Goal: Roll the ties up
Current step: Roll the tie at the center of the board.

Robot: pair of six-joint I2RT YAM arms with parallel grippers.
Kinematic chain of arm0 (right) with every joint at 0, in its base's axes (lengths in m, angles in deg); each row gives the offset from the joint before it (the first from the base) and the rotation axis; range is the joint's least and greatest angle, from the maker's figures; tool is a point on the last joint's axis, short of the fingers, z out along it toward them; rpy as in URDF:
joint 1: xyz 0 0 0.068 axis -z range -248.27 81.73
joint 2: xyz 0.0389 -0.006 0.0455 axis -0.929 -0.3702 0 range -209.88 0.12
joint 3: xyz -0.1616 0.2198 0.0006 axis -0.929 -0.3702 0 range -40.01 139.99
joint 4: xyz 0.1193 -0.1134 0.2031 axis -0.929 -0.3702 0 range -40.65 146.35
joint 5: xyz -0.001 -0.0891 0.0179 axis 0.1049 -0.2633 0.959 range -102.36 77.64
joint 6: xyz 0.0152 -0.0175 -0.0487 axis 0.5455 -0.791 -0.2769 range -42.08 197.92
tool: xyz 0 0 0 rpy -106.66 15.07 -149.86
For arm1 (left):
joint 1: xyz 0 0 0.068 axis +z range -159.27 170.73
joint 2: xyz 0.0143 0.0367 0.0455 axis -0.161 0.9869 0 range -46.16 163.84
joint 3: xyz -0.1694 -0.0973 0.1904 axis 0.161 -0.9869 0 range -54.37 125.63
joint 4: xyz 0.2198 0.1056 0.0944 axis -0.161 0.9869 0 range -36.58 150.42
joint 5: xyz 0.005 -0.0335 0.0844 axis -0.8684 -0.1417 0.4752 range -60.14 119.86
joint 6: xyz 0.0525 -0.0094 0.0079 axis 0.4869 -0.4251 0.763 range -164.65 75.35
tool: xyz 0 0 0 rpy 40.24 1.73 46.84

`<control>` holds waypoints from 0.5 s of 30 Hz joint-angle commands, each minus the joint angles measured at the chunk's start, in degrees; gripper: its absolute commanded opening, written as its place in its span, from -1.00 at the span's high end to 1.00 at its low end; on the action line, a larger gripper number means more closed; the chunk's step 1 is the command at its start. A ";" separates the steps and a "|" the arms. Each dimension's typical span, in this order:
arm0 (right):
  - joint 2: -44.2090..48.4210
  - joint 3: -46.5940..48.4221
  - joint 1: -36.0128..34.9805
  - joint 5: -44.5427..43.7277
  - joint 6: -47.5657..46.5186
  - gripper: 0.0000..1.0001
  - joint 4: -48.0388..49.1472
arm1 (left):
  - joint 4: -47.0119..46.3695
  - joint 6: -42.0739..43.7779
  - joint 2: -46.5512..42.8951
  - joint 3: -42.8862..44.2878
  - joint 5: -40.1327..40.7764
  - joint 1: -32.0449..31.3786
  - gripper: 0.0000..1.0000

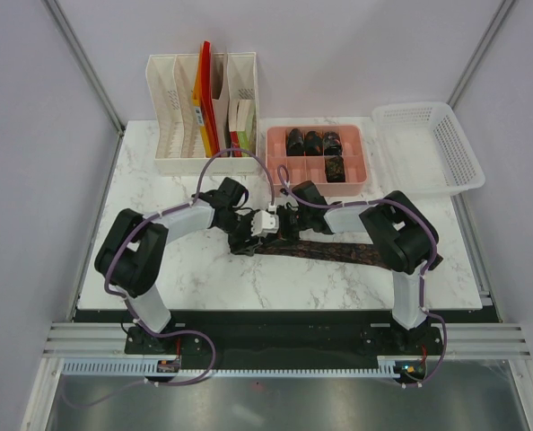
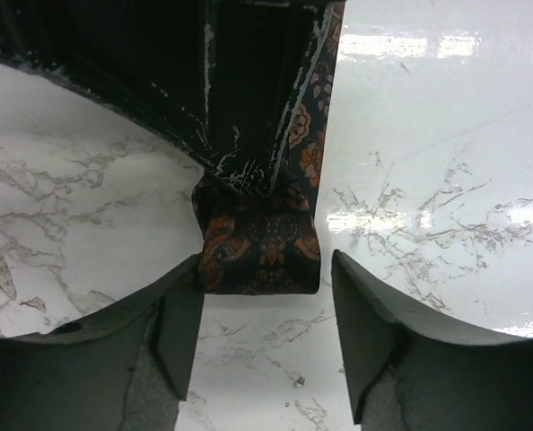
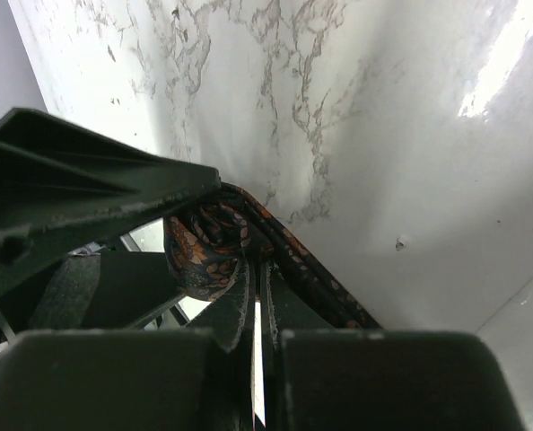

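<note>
Because a tie has to lie out at full length before it can be wound, I work on the bare middle of the marble table. The file organiser and the white basket stand along the far edge, clear of both my arms. Between them, just beyond my wrists, sits the pink tray. It holds four finished rolls, three side by side along its far side and one nearer me, so I judge that this tie is bound for it too. The tie lies flat on the marble as a long strip, running from in front of my right arm in toward the centre, where it can feed in without twisting. Most of it is not yet wound, so this roll is only beginning. Its curled end is at the centre, where my two wrists meet. My right pincer is pressed together with the curl wound about its tips, serving as a core, though I cannot tell whether cloth lies between the pads. My left pincer is spread and straddles the curl, one finger just beside its edge and the other apart. I judge it is placed to steady the sides, so the first turn does not spring open.
</note>
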 commanded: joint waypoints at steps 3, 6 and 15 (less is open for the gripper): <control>-2.44 -0.40 -0.21 -3.98 -0.81 1.00 -2.62 | -2.67 0.98 -2.29 0.16 -0.38 -0.62 -0.02; -2.71 -0.57 -0.48 -3.45 0.24 1.00 -0.86 | -2.67 0.19 -5.11 0.07 -0.46 -0.80 0.15; -2.27 -1.71 -1.18 -1.87 3.23 1.00 3.53 | -1.00 -2.88 -2.14 4.20 -0.29 -6.24 0.35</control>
